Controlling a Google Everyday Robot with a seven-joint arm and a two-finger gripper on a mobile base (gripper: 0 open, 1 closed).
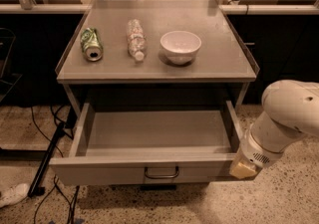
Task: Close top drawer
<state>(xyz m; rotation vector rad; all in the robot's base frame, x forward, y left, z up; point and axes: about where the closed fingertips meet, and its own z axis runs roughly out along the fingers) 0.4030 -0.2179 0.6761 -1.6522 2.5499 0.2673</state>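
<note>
- Under the tabletop (pixel 219 61), the top drawer (pixel 159 133) sits pulled way out toward us.
- Down at its right front corner is the gripper (pixel 243 169) — touching the front or just beside it, hard to say. Open or closed, we can't tell.
- For a clean close we'd push square on the front, nearer the handle (pixel 162 173) than the corner — an off-centre shove could jam it.
- We'd go steady so the can (pixel 91 45) and bottle (pixel 135 39) don't roll.
</note>
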